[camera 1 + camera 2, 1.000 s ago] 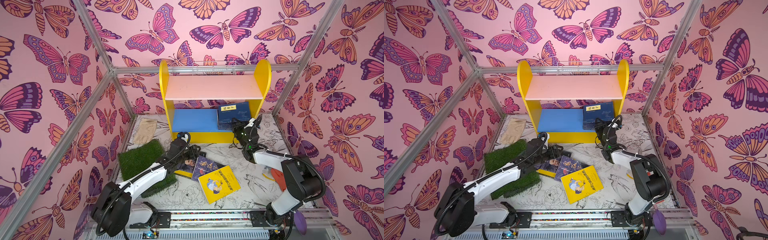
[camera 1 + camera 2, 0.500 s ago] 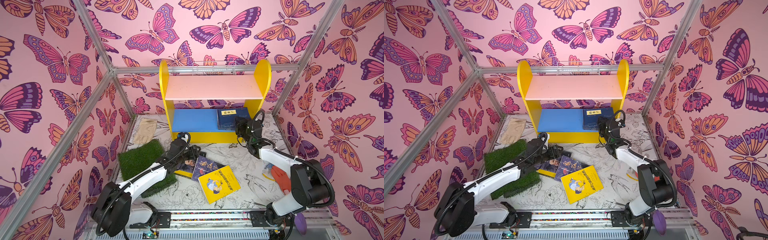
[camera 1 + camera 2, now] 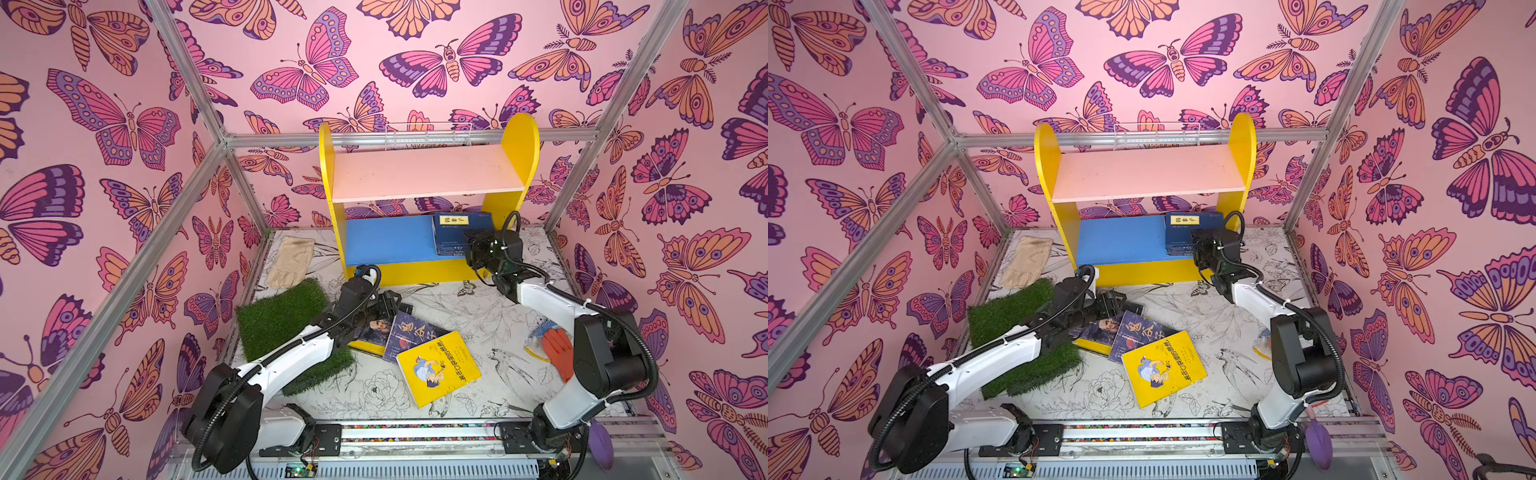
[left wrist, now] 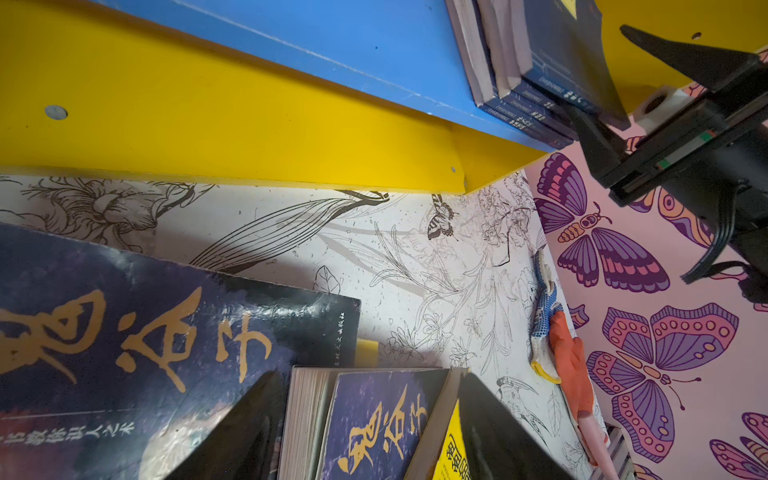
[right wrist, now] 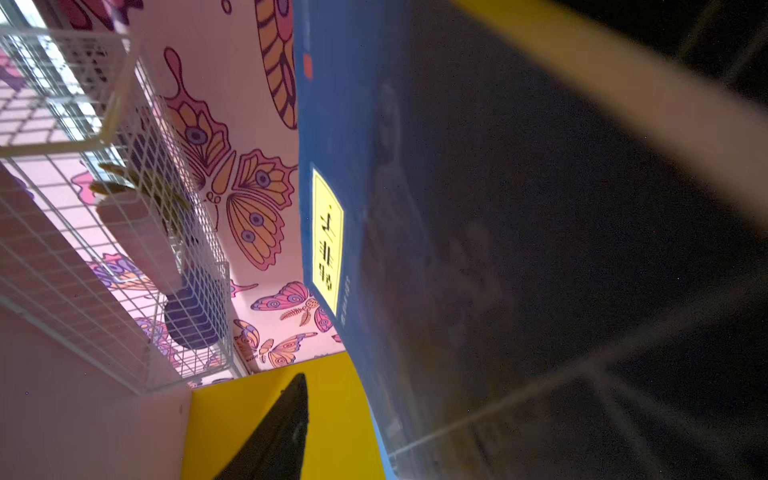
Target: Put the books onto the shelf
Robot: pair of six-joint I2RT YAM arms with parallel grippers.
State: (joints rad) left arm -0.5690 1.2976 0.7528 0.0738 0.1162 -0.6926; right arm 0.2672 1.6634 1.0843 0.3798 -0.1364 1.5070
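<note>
Right pincer [image 4: 596,68]: parted, loose around top book [image 3: 457,232] on shelf [image 3: 386,245].
Left pincer [image 4: 370,386]: astride floor books [image 4: 124,332]; we cannot tell grip.

Your left arm [image 3: 286,365] and right arm [image 3: 548,297] wear glossy white shells between bulky black joint housings, each trailed by a ribbed black cable [image 3: 198,436] (pinned with small white ties), with black wedge-shaped gripper fingers [image 4: 241,436] and black base plates on a silver rail [image 3: 415,432].
</note>
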